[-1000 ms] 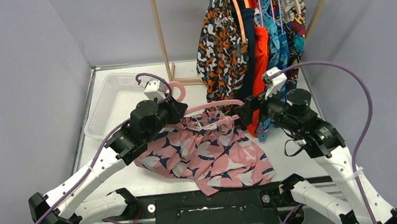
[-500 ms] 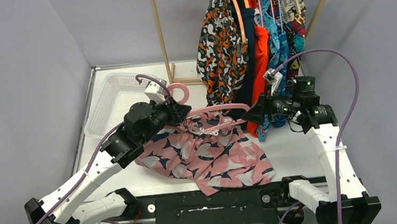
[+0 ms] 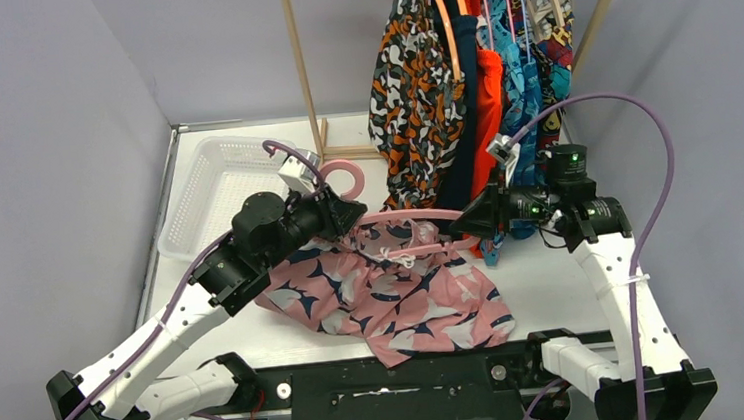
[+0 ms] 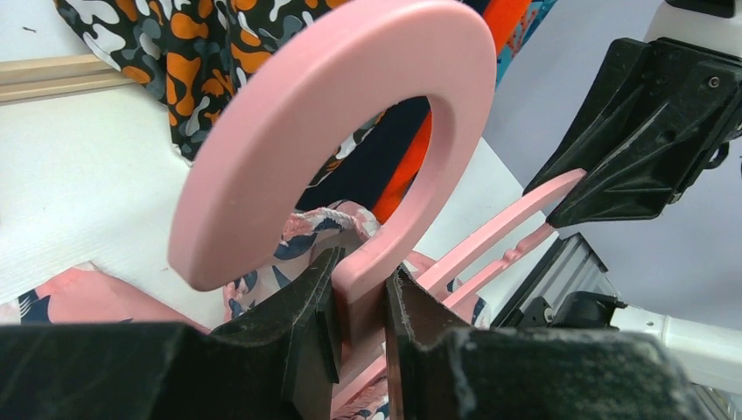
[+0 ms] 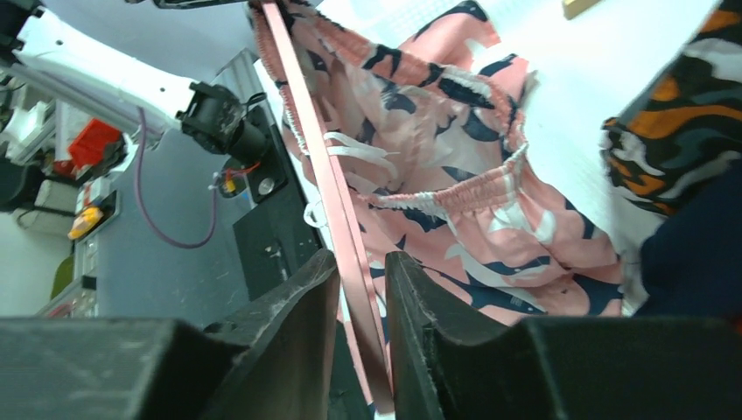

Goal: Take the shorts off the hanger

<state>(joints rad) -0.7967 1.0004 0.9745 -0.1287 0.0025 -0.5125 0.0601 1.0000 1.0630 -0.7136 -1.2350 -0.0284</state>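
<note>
The shorts [image 3: 395, 293], pink with a navy-white print, lie crumpled on the counter [image 3: 544, 277] between the two arms. Their elastic waistband and white drawstring are bunched up against the pink hanger [image 3: 404, 216].

At far left, a white basket [image 3: 195, 184] sits near the back corner. Next to it, the left gripper [image 4: 360, 289] is clamped tight on the hanger's neck, just below the round hook [image 4: 350, 114], and holds the hanger above the fabric. The hanger's long arm runs rightward to the right gripper [image 5: 361, 271]. Its jaws stand narrowly on either side of the arm's end, but I cannot tell whether they are pressing on it.

Behind the right gripper, more pairs hang from a wooden rack [image 3: 298, 65]: black with orange-white print [image 3: 413, 86], navy [image 3: 467, 92], orange-red [image 3: 487, 101] and teal-blue patterned [image 3: 523, 78].
</note>
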